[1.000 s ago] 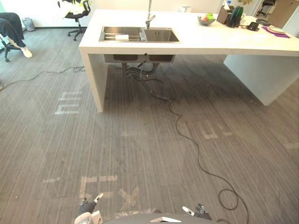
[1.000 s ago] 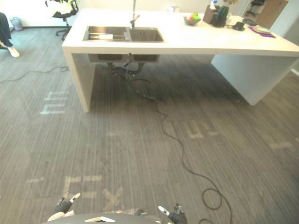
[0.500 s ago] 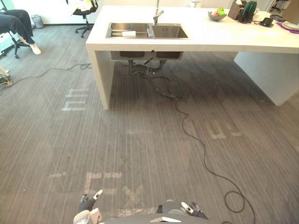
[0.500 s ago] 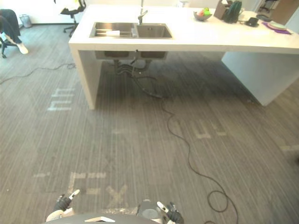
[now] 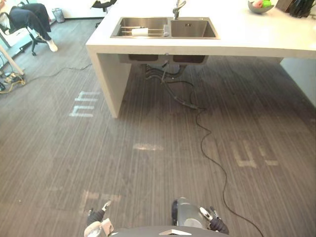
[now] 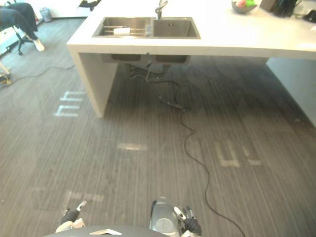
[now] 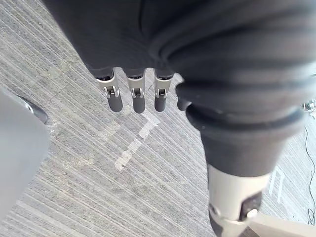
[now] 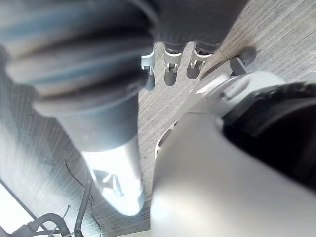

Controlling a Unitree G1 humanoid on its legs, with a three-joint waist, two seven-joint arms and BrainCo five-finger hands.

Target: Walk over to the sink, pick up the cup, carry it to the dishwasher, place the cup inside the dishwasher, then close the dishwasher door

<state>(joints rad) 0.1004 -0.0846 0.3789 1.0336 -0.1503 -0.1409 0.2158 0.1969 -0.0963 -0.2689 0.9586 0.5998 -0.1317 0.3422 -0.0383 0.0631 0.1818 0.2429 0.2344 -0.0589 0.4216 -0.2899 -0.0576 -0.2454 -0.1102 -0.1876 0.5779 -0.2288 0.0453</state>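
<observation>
A small white cup [image 5: 139,31] lies on its side on a rack in the left basin of a steel double sink [image 5: 193,28]. The sink is set into a white counter [image 5: 247,37] well ahead of me, and a faucet [image 5: 178,7] rises behind the basins. My left hand [image 5: 97,217] hangs low at my left side with straight, relaxed fingers [image 7: 134,98] over the carpet and holds nothing. Down at my right side, my right hand [image 5: 216,223] is also open and empty, its fingers [image 8: 170,67] pointing at the floor.
The counter's white side panel [image 5: 112,74] stands left of the sink, with pipes [image 5: 165,74] underneath. A bowl of fruit [image 5: 259,5] sits on the counter to the right. A person sits on an office chair [image 5: 30,17] at the far left. Grey carpet with pale tape marks [image 5: 85,103] lies between me and the counter.
The whole picture has shifted: the camera has come closer to the counter and the sink now looks larger and higher. Both hands stay hanging at my sides.
</observation>
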